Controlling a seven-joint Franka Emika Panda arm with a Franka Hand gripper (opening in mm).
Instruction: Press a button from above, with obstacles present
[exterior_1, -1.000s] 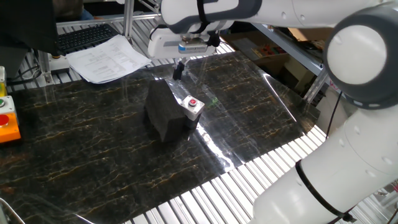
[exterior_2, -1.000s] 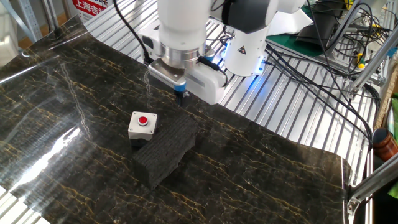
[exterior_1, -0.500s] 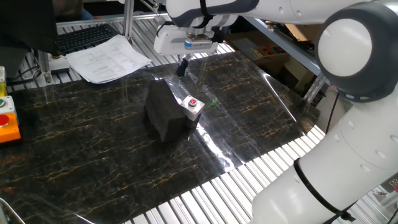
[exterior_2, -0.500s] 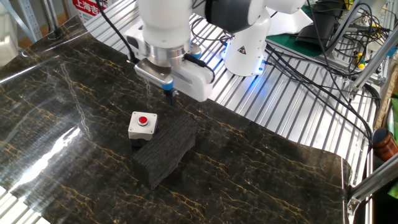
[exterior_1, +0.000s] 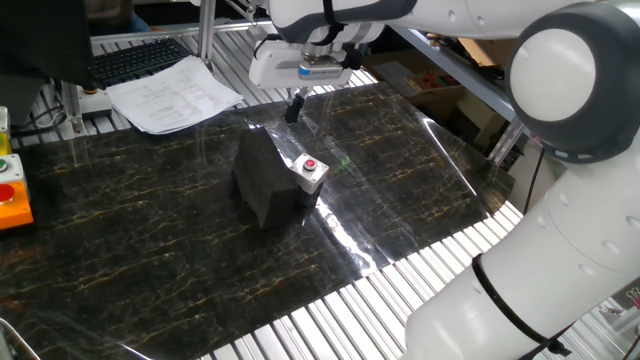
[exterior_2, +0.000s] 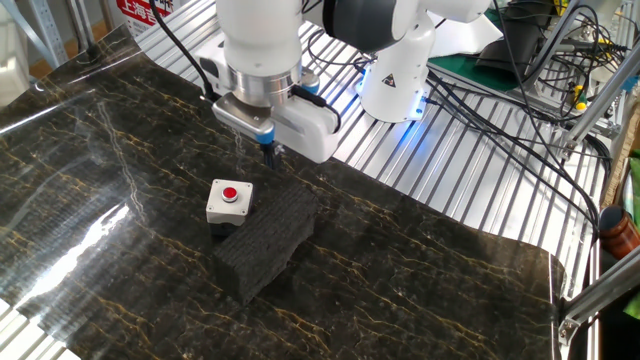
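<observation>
The small red button (exterior_1: 310, 164) sits on its pale grey square box (exterior_1: 309, 176) on the dark marbled mat; it also shows in the other fixed view (exterior_2: 230, 194). The matte black block (exterior_1: 265, 180) lies right against the box, also seen in the other fixed view (exterior_2: 266, 239). My gripper (exterior_1: 294, 106) hangs in the air above the mat, beyond and higher than the button. In the other fixed view the gripper (exterior_2: 268, 155) shows its dark fingertips together as one tip, holding nothing.
A larger red button on an orange housing (exterior_1: 10, 200) stands at the left edge. Papers (exterior_1: 172, 93) and a keyboard (exterior_1: 135, 58) lie behind the mat. Slatted metal table (exterior_2: 450, 170) surrounds the mat; cables (exterior_2: 520, 110) trail at the back.
The gripper has shifted sideways over the last second, toward the button's side of the block; since half a second ago it has barely moved. The button and block are unmoved.
</observation>
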